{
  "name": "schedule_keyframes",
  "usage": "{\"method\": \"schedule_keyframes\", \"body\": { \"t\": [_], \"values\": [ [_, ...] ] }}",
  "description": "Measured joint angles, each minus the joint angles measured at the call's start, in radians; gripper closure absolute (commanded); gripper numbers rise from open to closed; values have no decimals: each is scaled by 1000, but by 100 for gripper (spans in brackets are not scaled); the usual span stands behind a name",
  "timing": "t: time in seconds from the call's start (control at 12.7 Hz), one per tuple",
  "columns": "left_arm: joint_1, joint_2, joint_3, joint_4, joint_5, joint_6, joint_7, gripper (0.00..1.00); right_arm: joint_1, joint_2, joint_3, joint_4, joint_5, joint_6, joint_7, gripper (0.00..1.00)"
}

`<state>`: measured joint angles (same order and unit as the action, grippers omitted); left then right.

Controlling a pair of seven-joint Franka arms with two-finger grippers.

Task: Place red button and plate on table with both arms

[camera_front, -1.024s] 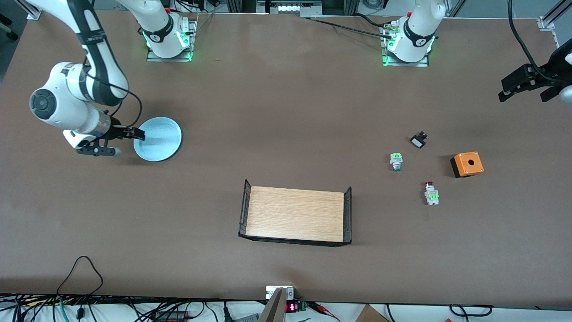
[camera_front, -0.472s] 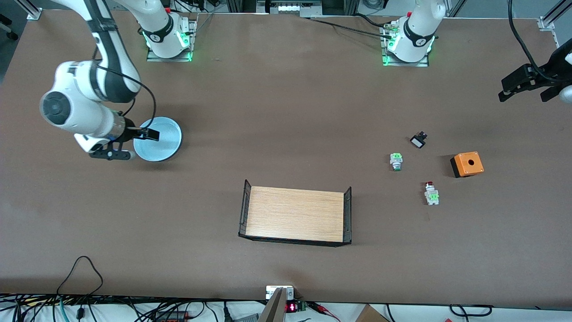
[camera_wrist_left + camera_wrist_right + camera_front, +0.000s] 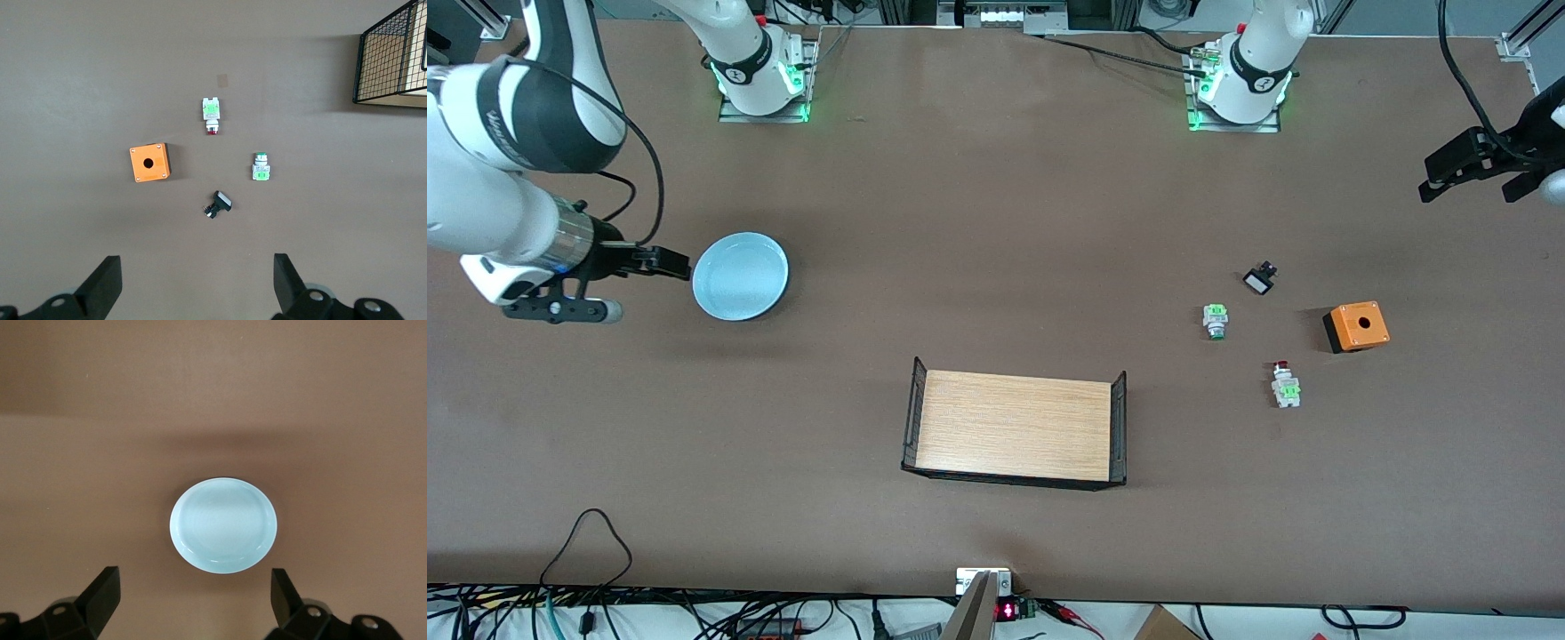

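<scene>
The pale blue plate (image 3: pixel 740 276) lies flat on the brown table (image 3: pixel 996 204) toward the right arm's end. It also shows in the right wrist view (image 3: pixel 223 525). My right gripper (image 3: pixel 665 264) is open and empty, raised beside the plate and apart from it (image 3: pixel 193 600). The red button (image 3: pixel 1284 384) lies on its side on the table toward the left arm's end, and shows in the left wrist view (image 3: pixel 211 115). My left gripper (image 3: pixel 1472 187) is open and empty, waiting high over the table's edge at the left arm's end (image 3: pixel 197 283).
A green-capped button (image 3: pixel 1215 321), a black-and-white switch (image 3: pixel 1259 280) and an orange box with a hole (image 3: pixel 1356 325) lie near the red button. A light-wood tray with black mesh ends (image 3: pixel 1016 427) stands mid-table, nearer the front camera.
My right gripper has drawn back off the plate's rim toward the right arm's end of the table and risen. The plate has stayed put. The left arm has not moved.
</scene>
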<state>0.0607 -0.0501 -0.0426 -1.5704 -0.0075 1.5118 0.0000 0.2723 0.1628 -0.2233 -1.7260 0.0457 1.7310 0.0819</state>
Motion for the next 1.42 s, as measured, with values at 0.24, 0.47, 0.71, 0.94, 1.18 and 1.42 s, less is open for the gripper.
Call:
{"method": "schedule_keyframes", "body": {
  "t": [0.24,0.47,0.71,0.94,1.18,1.42],
  "values": [
    [0,0,0,0,0,0,0,0,0,1,0,106,-21,-61,0,0],
    [0,0,-2,0,0,0,0,0,-20,1,0,166,-22,-71,0,0],
    [0,1,-3,0,0,0,0,0,-114,1,1,181,-22,-73,-11,0],
    [0,1,-3,0,0,0,0,0,-211,1,28,181,-22,-87,-91,0],
    [0,1,-3,0,0,0,0,0,-207,-15,53,154,-30,-90,-78,0],
    [0,1,-3,0,0,0,0,0,-201,-70,61,86,-41,-60,-81,0]
  ]
}}
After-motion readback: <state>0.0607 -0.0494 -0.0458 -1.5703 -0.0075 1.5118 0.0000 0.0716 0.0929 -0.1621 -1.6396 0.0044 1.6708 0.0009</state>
